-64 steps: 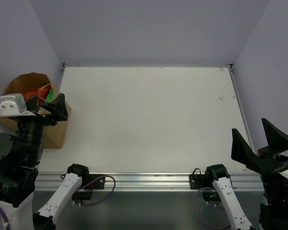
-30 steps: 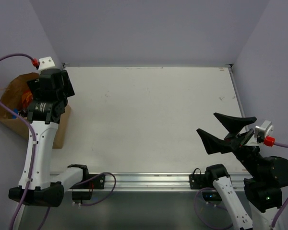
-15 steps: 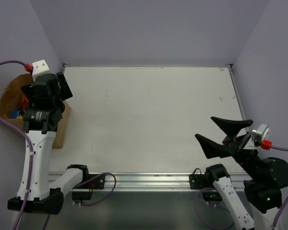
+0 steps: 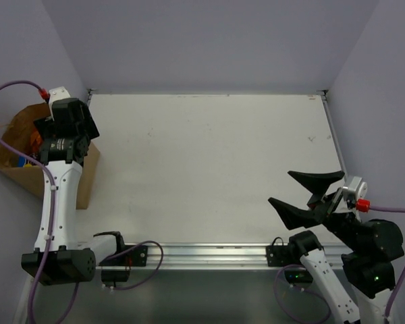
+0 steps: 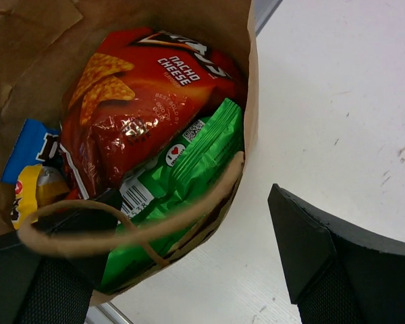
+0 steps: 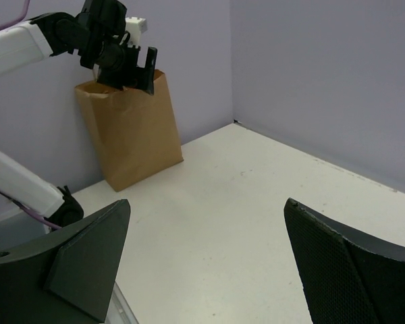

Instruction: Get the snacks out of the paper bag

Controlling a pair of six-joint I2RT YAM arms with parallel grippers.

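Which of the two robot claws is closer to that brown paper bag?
Left. The left gripper hovers at the open top of the paper bag; the right gripper hangs far across the table.

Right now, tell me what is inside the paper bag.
Visible: a red Doritos bag, a green packet beside it, a blue wrapper and a yellow wrapper. Whatever lies beneath these is hidden.

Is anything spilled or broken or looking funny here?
Nothing is spilled or torn. The paper bag stands upright with the snacks packed inside. One small oddity: its paper handle flops across the opening, over the green packet, right where the open left gripper hovers.
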